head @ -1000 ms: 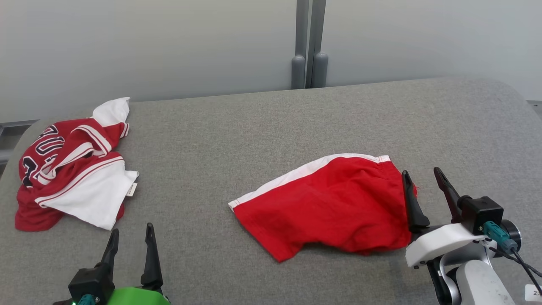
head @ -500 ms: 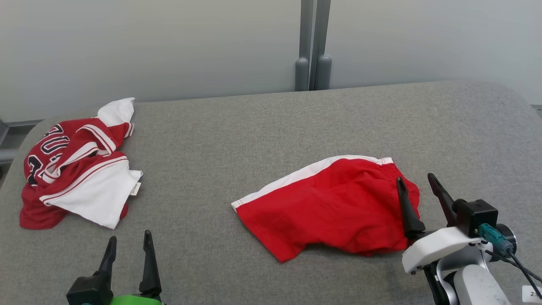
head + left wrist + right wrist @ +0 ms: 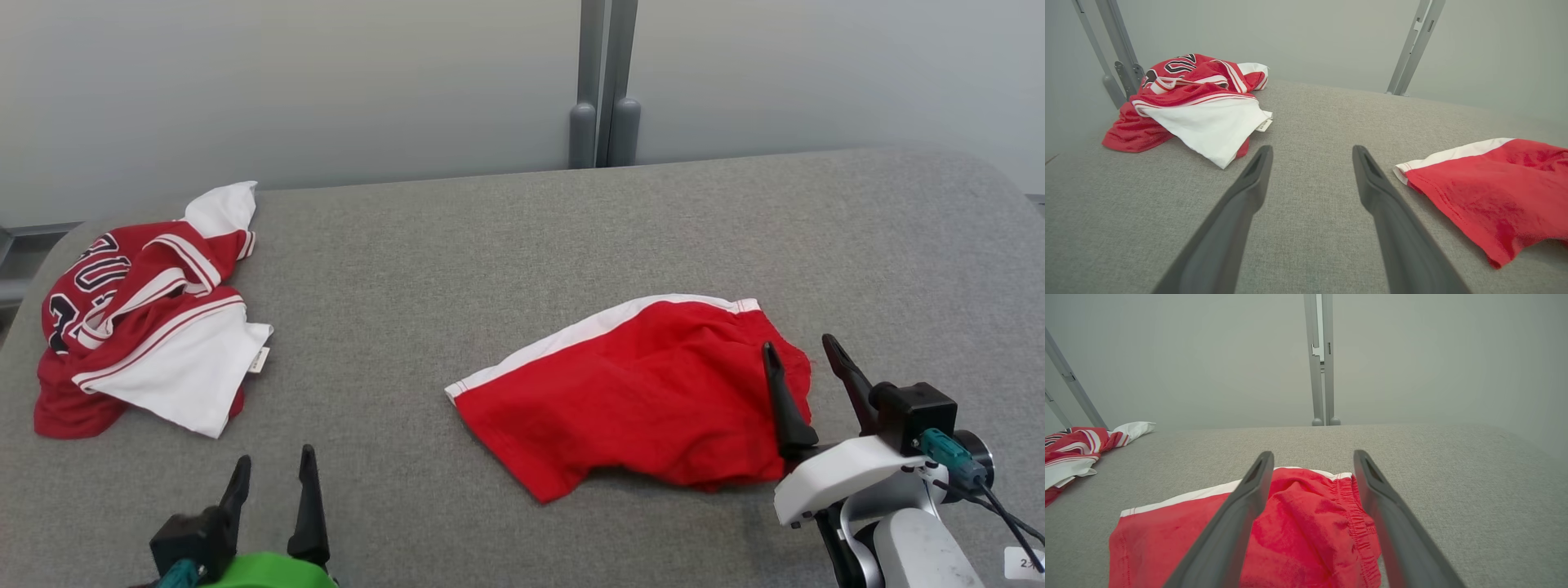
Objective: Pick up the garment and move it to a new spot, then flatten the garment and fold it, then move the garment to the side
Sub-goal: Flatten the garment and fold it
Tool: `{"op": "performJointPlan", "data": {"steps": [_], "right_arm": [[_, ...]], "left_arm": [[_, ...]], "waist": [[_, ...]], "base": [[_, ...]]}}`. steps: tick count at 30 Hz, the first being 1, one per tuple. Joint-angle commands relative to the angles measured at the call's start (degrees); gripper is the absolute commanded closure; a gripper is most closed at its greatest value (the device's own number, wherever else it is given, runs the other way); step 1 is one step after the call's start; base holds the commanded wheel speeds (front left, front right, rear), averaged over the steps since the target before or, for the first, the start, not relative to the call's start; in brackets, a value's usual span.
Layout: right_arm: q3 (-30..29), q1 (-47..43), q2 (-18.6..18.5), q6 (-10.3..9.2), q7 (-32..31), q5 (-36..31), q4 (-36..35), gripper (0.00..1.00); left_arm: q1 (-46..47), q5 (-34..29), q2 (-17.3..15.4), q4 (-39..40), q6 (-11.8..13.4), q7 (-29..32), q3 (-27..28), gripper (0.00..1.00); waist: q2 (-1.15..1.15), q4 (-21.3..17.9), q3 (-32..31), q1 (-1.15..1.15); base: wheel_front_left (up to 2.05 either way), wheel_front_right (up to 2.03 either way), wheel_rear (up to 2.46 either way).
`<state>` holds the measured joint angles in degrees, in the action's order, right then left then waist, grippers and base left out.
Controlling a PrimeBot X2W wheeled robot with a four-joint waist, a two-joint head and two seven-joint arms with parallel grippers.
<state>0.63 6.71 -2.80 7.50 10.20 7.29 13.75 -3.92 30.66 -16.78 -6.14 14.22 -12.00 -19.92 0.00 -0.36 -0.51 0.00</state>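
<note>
Two garments lie on a wide padded surface (image 3: pixel 490 245) covered in grey, coarsely woven cloth, its far corners rounded. Behind it a plain pale wall (image 3: pixel 326 82) is seen, broken by a pair of grey metal posts (image 3: pixel 600 122) straight ahead of the right gripper (image 3: pixel 798 345). The red shorts (image 3: pixel 637 392) are spread, crumpled, just ahead and to the left of that gripper. Its two long dark fingers are held wide apart and clamped on nothing, over the gathered elastic waistband at the shorts' right end; contact with the cloth cannot be judged. A white band is run along the shorts' far edge, and the fabric is soft and lightly wrinkled. The left gripper (image 3: pixel 275 454) is likewise spread and empty above bare grey cloth. A bunched red-and-white jersey (image 3: pixel 139 318) with dark numerals and striped trim is heaped ahead and to its left, well apart from the shorts.
</note>
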Motion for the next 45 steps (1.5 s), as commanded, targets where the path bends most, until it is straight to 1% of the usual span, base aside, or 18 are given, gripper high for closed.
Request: {"op": "performJointPlan", "data": {"steps": [1,8,10,16,19,21,26,30,33,40,45], "right_arm": [[-0.04,0.54,-0.17,-0.02,0.24,-0.19,0.16,0.0],[0.24,1.51,-0.17,-0.02,0.34,-0.39,0.02,0.0],[0.31,1.89,-0.17,-0.03,0.46,-0.43,0.05,0.0],[0.61,3.24,-0.18,-0.02,0.62,-0.59,0.07,0.0],[0.67,4.04,-0.15,-0.02,0.86,-0.66,0.15,0.0],[0.68,4.52,-0.17,-0.03,1.07,-0.74,0.2,0.0],[0.76,5.5,-0.17,-0.03,1.53,-0.52,0.46,0.0],[0.38,6.01,-0.16,-0.03,2.12,-0.56,0.85,0.0],[0.37,6.4,-0.15,-0.02,2.26,-0.51,0.97,0.0],[0.72,7.12,-0.16,-0.02,2.87,-0.18,1.41,0.0],[0.88,7.72,-0.15,-0.03,3.2,-0.18,1.68,0.0]], "left_arm": [[1.48,0.58,0.28,-0.29,-0.42,0.52,-0.11,0.0],[8.13,4.85,2.42,-2.94,-3.82,7.75,-1.66,0.0],[10.35,6.37,3.3,-4.34,-4.26,10.44,-2.04,0.0],[17.35,11.72,7.32,-9.53,-5.21,18.23,-2.22,0.0],[20.66,14.09,8.56,-12.06,-5.65,22.06,-2.23,0.0],[22.61,15.1,9.3,-13.59,-5.53,24.18,-2.2,0.0],[26.36,15.27,9.42,-17.13,-4.6,27.72,-2.84,0.0],[28.47,16.68,9.98,-19.06,-4.11,30.44,-2.86,0.0],[29.15,16.56,9.96,-19.49,-3.94,30.85,-3.03,0.0],[30.89,16.46,9.82,-22.17,-2.07,32.39,-3.02,0.0],[31.72,17.11,10.16,-23.41,-1.61,32.62,-2.59,0.0]], "waist": [[0.0,-0.08,0.19,0.0],[0.0,-0.6,2.22,0.0],[0.0,-0.8,2.92,0.0],[0.0,-1.73,5.37,0.0],[0.0,-2.45,6.6,0.0],[0.0,-2.97,7.42,0.0],[0.0,-4.21,9.27,0.0],[0.0,-4.92,10.67,0.0],[0.0,-5.12,11.14,0.0],[0.0,-5.68,12.48,0.0],[0.0,-5.87,13.16,0.0]], "base": [[0.0,0.0,0.0],[0.0,0.0,0.0],[0.0,0.0,0.0],[0.0,0.0,0.0],[0.0,0.0,0.0],[0.0,0.0,0.0],[0.0,0.0,0.0],[0.0,0.0,0.0],[0.0,0.0,0.0],[0.0,0.0,0.0],[0.0,0.0,0.0]]}}
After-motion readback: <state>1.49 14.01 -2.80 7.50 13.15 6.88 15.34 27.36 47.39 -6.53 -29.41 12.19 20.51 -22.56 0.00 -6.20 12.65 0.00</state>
